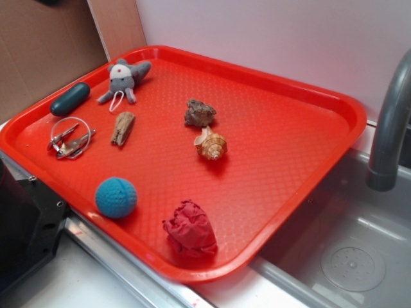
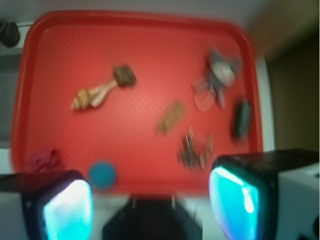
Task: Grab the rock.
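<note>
While the gripper point(image 2: 150, 200) hangs high above the near edge of the red tray point(image 1: 334, 138), its two fingers point(image 2: 67, 210) are spread wide with nothing between them. The rock point(image 1: 200, 113) lies near the middle of the tray, touching or just beside the tan seashell point(image 1: 211, 145). A piece of wood point(image 1: 122, 128) sits well apart from it, and a blue ball point(image 1: 116, 197) rests near the tray's front rim.
</note>
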